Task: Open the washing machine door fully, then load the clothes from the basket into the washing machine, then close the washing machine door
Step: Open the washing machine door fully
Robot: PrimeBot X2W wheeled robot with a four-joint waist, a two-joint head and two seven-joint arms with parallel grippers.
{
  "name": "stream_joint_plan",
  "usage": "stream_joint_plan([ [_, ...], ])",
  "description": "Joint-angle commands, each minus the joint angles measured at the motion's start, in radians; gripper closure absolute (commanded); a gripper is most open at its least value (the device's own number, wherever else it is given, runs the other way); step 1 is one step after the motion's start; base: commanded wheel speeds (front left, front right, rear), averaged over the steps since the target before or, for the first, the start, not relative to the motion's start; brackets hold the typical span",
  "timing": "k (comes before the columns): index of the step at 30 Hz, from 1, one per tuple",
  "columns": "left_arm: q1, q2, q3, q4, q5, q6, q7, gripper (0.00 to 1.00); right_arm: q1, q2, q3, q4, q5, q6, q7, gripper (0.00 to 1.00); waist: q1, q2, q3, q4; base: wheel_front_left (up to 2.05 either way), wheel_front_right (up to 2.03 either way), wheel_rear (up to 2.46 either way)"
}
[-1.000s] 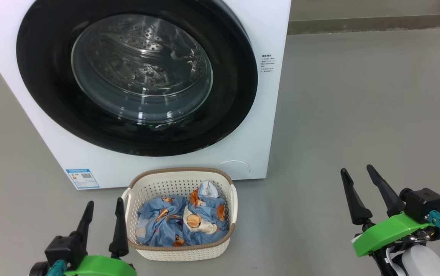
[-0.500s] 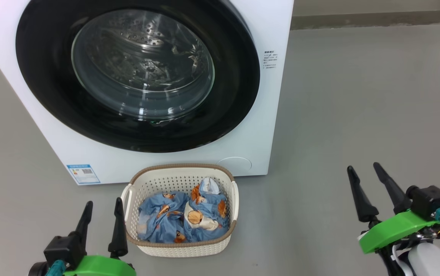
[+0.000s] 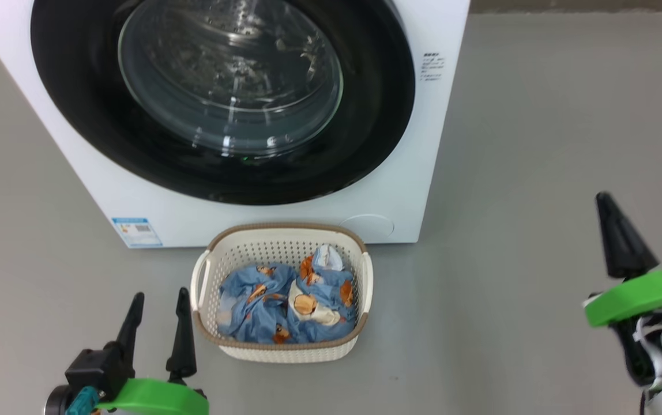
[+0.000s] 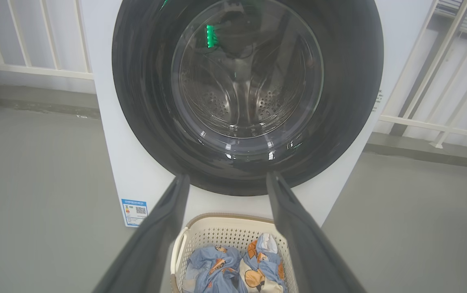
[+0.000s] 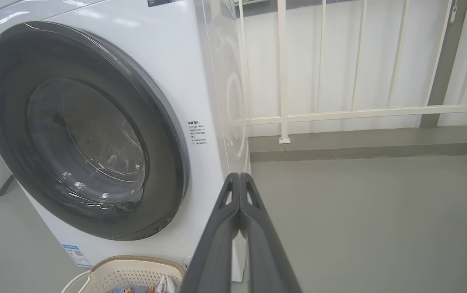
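Washing machine [image 3: 414, 173]: white front-loader standing on a grey floor [image 3: 538, 144]; reference point for every entry below. Door [image 3: 221, 86]: round, glossy black rim around a clear glass bowl, lying closed and flush against the machine's front; the steel perforated drum [image 4: 217, 101] shows through the glass. Label [image 3: 136, 230]: small, blue, at the lower left corner of the machine's front. Basket [image 3: 282, 353]: cream perforated plastic with a brown rim, on the floor just in front of the machine, below the door. Clothes [image 3: 285, 305]: light blue fabric printed in orange and white, bundled inside the basket. Left gripper [image 3: 160, 293]: fingers spread wide, holding nothing, in front of the machine and just left of the basket, pointing toward the door. Right gripper [image 3: 603, 199]: fingers pressed together with nothing between them, off the machine's right side, well apart from the basket, over bare floor. Railing [image 5: 282, 73]: white bars, behind the machine and to its right.
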Motion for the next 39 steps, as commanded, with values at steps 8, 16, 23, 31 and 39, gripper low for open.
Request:
stream_joint_plan([
  [8,-0.072,0.013,0.010,-0.075,0.018,0.013,-0.014,0.00,-0.127,-0.086,0.032,-0.006,0.065,0.006,-0.012,1.00,0.0000,0.0000,0.086,0.053,0.00,0.00,0.00],
  [16,-0.097,0.013,-0.025,-0.105,0.002,0.025,-0.014,0.00,-0.241,-0.135,0.089,0.040,0.313,0.006,-0.008,1.00,0.0000,0.0000,0.154,0.095,0.00,0.00,0.00],
  [23,-0.124,0.013,-0.052,-0.129,-0.012,0.036,-0.014,0.00,-0.353,-0.206,0.161,0.046,0.593,0.006,0.063,1.00,0.0000,0.0000,0.210,0.126,0.00,0.00,0.00],
  [31,-0.151,0.013,-0.089,-0.148,-0.021,0.048,-0.014,0.00,-0.462,-0.270,0.198,0.023,0.841,0.006,0.171,1.00,0.0000,0.0000,0.266,0.150,0.00,0.00,0.00],
  [39,-0.179,0.013,-0.121,-0.177,-0.029,0.062,-0.014,0.00,-0.566,-0.293,0.132,0.021,1.111,0.006,0.350,1.00,0.0000,0.0000,0.327,0.182,0.00,0.00,0.00],
])
